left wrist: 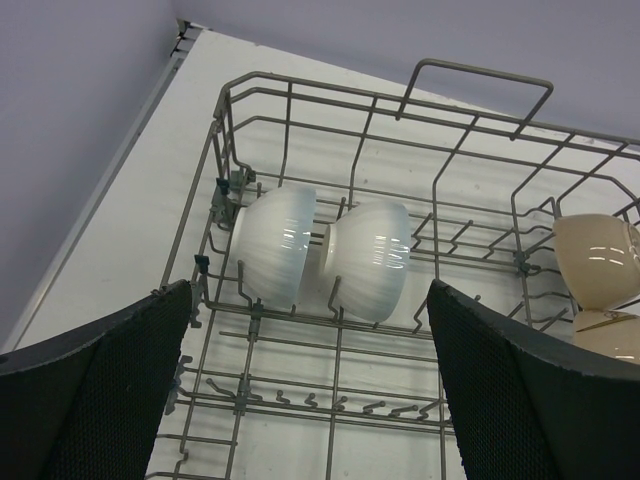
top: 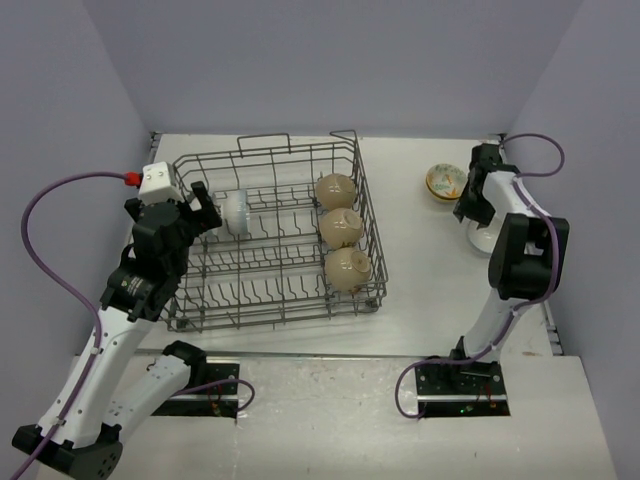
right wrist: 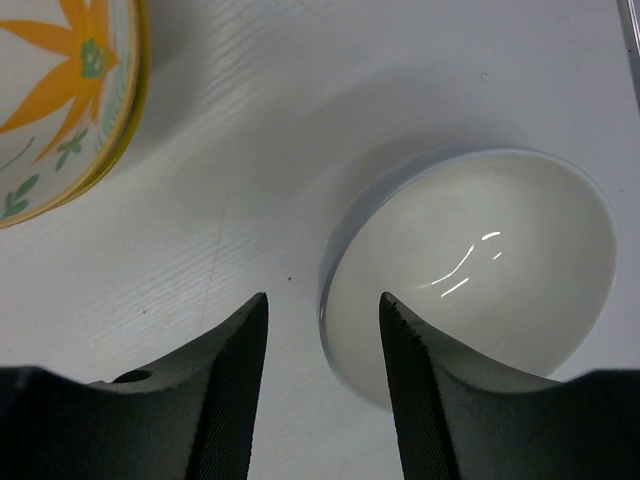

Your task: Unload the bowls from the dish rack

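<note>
Left gripper (top: 207,212) hung over the left end of the dish rack (top: 265,275), fingers (left wrist: 100,400) spread wide with nothing between them. Its wrist view showed the wall-side pale bowl (left wrist: 278,245) and the inner pale bowl (left wrist: 372,258), both ribbed, standing on edge foot to rim among the tines (left wrist: 245,285). The fingers framed them but touched neither.

We judged this the approach for the next pick. The move calls for dropping one finger over a rim, pinching, then lifting straight up before going sideways. The tines, cross wires and the close rack wall were in the way (tight on the wall-side one).

Further right, three beige bowls (top: 340,226) sat in a row along the rack's right side, on edge. So five were in the rack and three out; we put the task at under halfway.

On the table (top: 420,290), right of the rack, stood two nested yellow flower-painted bowls (right wrist: 60,90), upright. Near them sat the white bowl (right wrist: 480,270), also upright, with bare table between them.

Right gripper (right wrist: 322,400) was low over that white bowl. Its jaws were parted and straddled the near rim, one finger outside and one over the inside, with gaps showing, so it was not clamped. We read this as the set-down end of a transfer; next it needs to rise clear without nudging the rim. The top view hid most of the white bowl under the arm.
</note>
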You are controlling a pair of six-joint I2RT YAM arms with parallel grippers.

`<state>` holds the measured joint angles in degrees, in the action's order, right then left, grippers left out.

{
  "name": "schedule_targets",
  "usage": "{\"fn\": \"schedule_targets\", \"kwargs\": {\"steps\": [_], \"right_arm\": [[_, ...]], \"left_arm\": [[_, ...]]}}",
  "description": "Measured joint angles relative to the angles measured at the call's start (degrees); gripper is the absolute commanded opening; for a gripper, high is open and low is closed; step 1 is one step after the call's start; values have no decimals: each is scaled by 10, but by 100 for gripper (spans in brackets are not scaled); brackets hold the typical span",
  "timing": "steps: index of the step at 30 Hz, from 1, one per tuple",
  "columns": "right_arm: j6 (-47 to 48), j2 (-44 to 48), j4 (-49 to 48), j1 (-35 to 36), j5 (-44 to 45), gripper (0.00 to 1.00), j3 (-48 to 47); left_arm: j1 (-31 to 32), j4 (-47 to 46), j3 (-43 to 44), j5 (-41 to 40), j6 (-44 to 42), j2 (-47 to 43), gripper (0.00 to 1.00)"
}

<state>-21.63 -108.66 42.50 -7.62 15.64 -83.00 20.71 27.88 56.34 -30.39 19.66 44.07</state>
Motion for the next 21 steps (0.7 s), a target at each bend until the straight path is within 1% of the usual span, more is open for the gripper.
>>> {"fn": "schedule_targets", "kwargs": {"steps": [1, 3, 6, 7, 9, 10, 12, 13, 14, 16, 18, 20, 21], "right_arm": [[-1, 5, 3, 3, 1, 55, 0], [-3, 25, 10, 17, 8, 58, 0], [-9, 78, 31, 57, 25, 64, -10], [-11, 99, 42, 77, 32, 67, -23], [-17, 137, 50, 120, 45, 70, -57], [-18, 156, 53, 144, 50, 81, -76], [-20, 200, 46, 198, 60, 84, -111], [-21, 223, 38, 224, 59, 87, -121], [-22, 245, 29, 250, 53, 88, -129], [-26, 292, -10, 304, 23, 92, -130], [-44, 327, -63, 347, -32, 92, -121], [-68, 336, -123, 379, -100, 92, -112], [-82, 327, -148, 393, -138, 92, -115]], "left_arm": [[0, 0, 0, 0, 0, 0, 100], [0, 0, 0, -1, 0, 0, 100], [0, 0, 0, -3, 0, 5, 100], [0, 0, 0, -4, 0, 9, 100], [0, 1, 0, -6, 0, 16, 100], [0, 2, 0, -9, 0, 20, 100], [0, 5, 0, -15, 0, 27, 100], [0, 6, 0, -18, 0, 29, 100], [0, 6, 0, -22, 0, 29, 100], [0, 9, 1, -29, 1, 30, 100], [0, 13, 4, -36, 2, 34, 100], [0, 18, 9, -48, 3, 41, 100], [0, 21, 11, -57, 6, 43, 100]]}}
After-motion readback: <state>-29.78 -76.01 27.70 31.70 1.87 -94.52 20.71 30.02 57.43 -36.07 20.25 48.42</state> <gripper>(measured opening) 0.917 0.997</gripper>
